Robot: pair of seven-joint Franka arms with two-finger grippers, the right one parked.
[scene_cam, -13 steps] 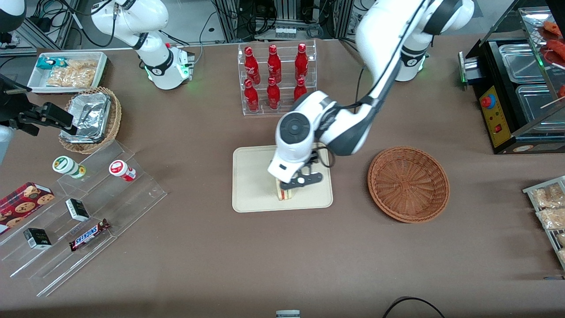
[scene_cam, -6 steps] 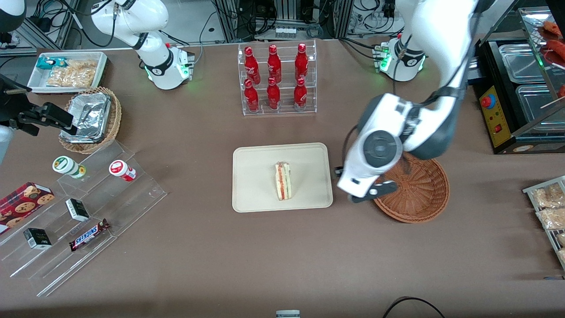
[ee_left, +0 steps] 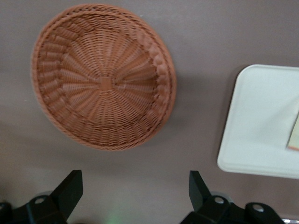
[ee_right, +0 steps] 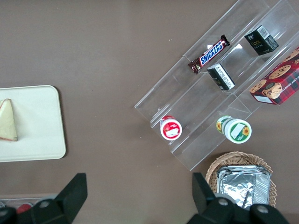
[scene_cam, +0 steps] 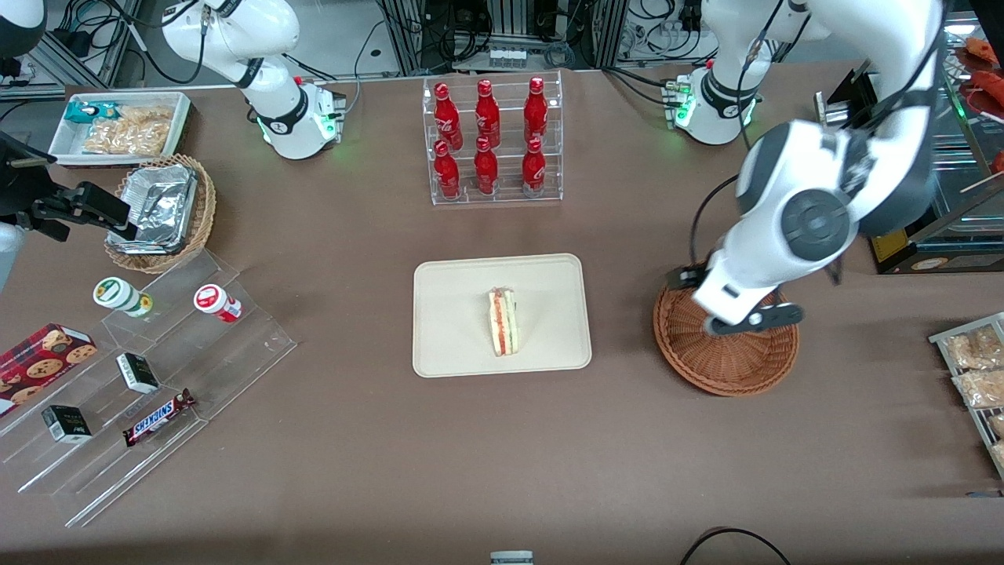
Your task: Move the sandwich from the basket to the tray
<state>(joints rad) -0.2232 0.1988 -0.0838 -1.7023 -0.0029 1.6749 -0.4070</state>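
Sandwich (scene_cam: 502, 322) sits on tray (scene_cam: 447, 345); my gripper (ee_left: 135, 196), fingers apart, hangs over basket (scene_cam: 725, 369) at tray's 3 o'clock — only risk's clipping wicker.

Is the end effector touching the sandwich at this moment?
Apart. In the front view the open end effector hangs over the basket, while the sandwich lies alone on the tray.

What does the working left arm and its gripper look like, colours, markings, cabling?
The left arm has glossy white shells with dark grey joint sections and a round grey cap on the wrist housing. A black cable loops along the forearm, and its base glows green. The gripper, above the basket, is black, and its jaws are dark wedge-shaped pieces with silver screws at their mounts.
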